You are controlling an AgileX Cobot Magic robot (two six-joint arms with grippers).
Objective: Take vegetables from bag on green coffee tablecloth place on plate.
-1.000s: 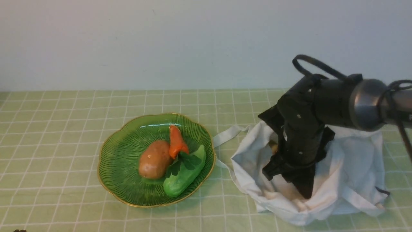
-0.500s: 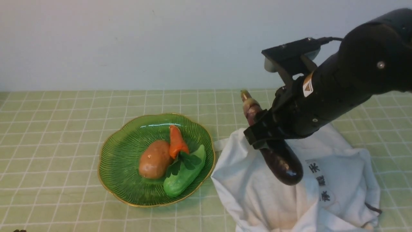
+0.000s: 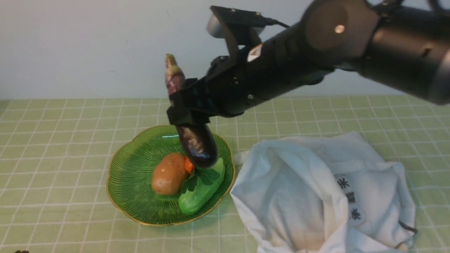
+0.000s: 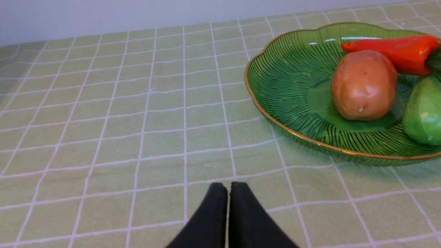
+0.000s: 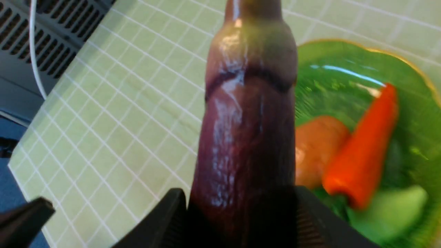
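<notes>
My right gripper (image 3: 186, 110) is shut on the dark purple eggplant (image 3: 197, 144) and holds it nearly upright in the air above the green plate (image 3: 130, 175), its paler stem end up. In the right wrist view the eggplant (image 5: 246, 137) fills the middle between the two fingers (image 5: 172, 213). The white cloth bag (image 3: 316, 196) lies slumped on the green checked tablecloth (image 3: 52, 140), to the right of the plate. My left gripper (image 4: 229, 187) is shut and empty, low over the cloth a little way from the plate (image 4: 286, 103).
The plate holds a brown potato (image 3: 168, 174), a green cucumber (image 3: 200, 191) and an orange carrot (image 3: 188, 165) with dark leaves. A pale wall runs behind the table. In the right wrist view the table's edge (image 5: 51, 100) and a vented grey unit (image 5: 41, 38) show beyond.
My right arm has lifted the eggplant out of the bag and carried it left, from over the bag to above the plate. The bag has slumped flat.
</notes>
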